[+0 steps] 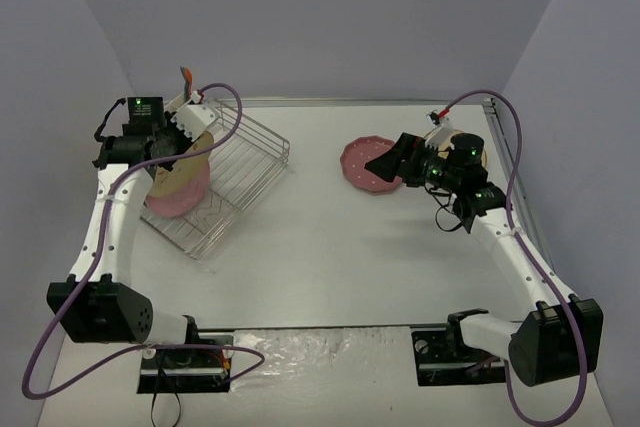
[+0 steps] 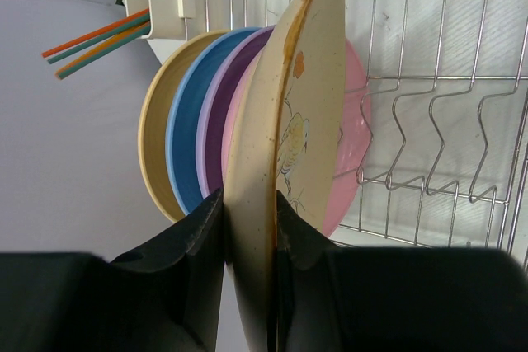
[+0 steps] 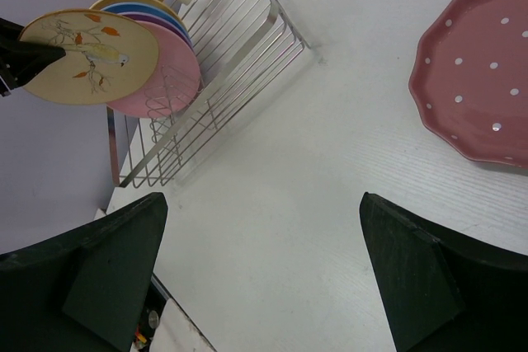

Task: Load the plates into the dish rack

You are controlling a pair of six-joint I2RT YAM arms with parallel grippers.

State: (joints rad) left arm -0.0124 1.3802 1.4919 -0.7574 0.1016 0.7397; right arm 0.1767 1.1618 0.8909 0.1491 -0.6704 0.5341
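The left gripper (image 2: 247, 204) pinches the bird plate (image 2: 285, 121); slide it straight down beside the pink plate (image 2: 356, 129). The right gripper (image 3: 262, 204) hangs wide open.

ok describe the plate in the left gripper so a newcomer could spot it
Find the dish rack on the left of the table, with plates standing on edge. The cream plate is pinched by the left gripper beside the pink plate. It alone carries a bird-and-leaf print; its neighbours are plain.

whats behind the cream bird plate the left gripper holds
Pink plate, then purple plate, blue plate, yellow plate, on edge in the dish rack. Much of the pink plate's face shows; only edges of the others show.
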